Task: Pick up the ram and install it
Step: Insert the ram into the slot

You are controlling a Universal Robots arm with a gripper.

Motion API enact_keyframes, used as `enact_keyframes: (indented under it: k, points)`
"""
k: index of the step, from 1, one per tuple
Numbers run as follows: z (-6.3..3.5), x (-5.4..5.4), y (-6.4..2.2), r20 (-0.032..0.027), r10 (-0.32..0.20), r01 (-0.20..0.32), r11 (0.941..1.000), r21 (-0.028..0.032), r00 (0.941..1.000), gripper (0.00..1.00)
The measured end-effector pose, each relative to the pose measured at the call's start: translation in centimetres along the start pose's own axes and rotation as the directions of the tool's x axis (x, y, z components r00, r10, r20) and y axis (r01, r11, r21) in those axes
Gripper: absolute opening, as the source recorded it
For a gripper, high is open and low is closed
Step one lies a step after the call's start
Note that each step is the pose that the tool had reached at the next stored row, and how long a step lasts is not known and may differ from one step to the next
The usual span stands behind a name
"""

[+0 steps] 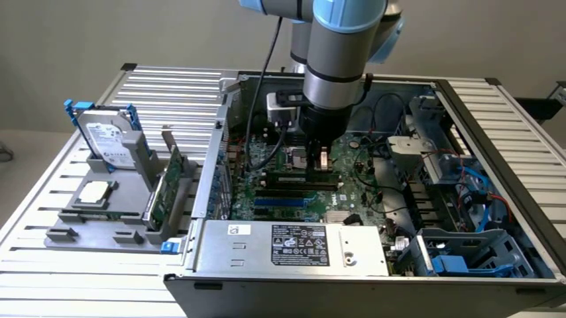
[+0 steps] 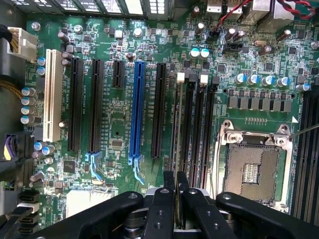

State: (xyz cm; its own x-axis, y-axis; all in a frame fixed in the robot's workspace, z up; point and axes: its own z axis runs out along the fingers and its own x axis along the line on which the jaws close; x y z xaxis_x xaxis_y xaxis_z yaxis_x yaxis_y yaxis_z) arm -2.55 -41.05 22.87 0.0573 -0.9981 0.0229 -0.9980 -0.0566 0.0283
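**Wrist view**
- The pincer (image 2: pixel 176 175) has its two black fingers (image 2: pixel 160 209) pressed close together. They pinch the ram (image 2: pixel 177 162), a thin stick seen edge-on that runs out from between the tips.
- The ram lies lengthwise along the bank of black memory slots (image 2: pixel 200 134). Whether it sits in a slot or hangs just above one cannot be told.
- Two white latches (image 2: pixel 180 77) stand at the end of the slots farthest from the pincer.
- The processor socket (image 2: pixel 254 169), metal-framed with its contact field showing, lies just beside the memory slots on one flank of the pincer.
- On the opposite flank, a black expansion slot (image 2: pixel 158 109) is nearest. A blue slot (image 2: pixel 135 109) comes next, and a white slot (image 2: pixel 50 94) is farthest off.

**Exterior view**
- The robot arm (image 1: pixel 340 53) reaches straight down into the open computer case (image 1: pixel 495 132).
- The pincer (image 1: pixel 321 156) is low over the motherboard (image 1: pixel 354 195), near its middle.
- The power supply (image 1: pixel 292 245) lies well apart from the pincer, at the near edge of the case.
- Outside the case, well apart from the pincer toward the exterior view's left, a grey holder (image 1: pixel 89 218) rests on the slatted table (image 1: pixel 168 86).
- The holder carries an upright hard drive (image 1: pixel 111 142), a green expansion card (image 1: pixel 169 189) standing on edge, and a processor (image 1: pixel 93 193) lying flat.
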Motion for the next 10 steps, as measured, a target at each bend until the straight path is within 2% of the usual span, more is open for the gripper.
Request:
enact_keyframes:
  k: [10]
  points:
    - [0.20, -0.05, 0.05, 0.0000, 0.000, 0.000, 1.0000, 0.0001, 1.0000, 0.13]
